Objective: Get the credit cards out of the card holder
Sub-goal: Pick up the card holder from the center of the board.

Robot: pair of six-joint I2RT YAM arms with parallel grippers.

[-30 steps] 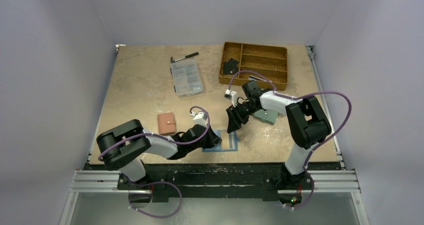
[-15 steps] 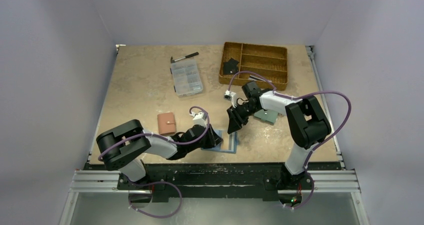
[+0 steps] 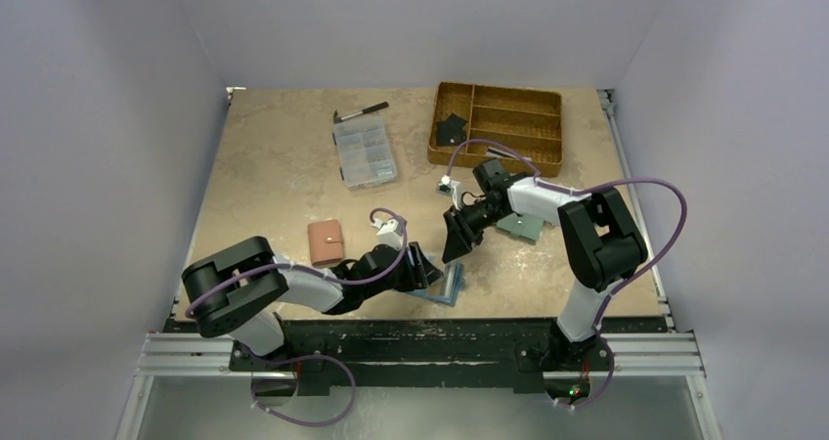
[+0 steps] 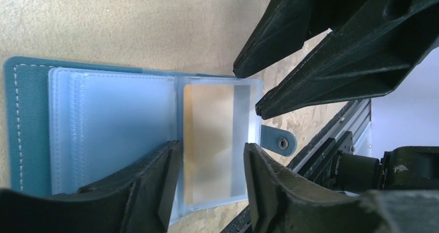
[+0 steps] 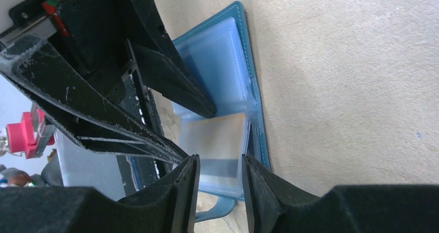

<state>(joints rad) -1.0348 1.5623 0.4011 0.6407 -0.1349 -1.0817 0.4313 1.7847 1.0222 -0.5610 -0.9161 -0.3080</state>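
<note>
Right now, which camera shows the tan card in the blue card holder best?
Left wrist: the tan card sits mid-frame, seen through a clear sleeve of the open card holder. The right wrist view shows it smaller and partly covered. The top view shows only the holder as a blue sliver; no card discernible.

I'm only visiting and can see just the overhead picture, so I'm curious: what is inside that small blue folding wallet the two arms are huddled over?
Observer: The left wrist camera shows the blue bifold wallet lying open, with clear plastic sleeves inside.
Visitor: Are there any cards in there?
Observer: Yes, one tan card shows through a sleeve.
Visitor: Has a pincer grabbed it?
Observer: Not visibly. The left pincer stands open, with one finger on each side of that card.
</note>
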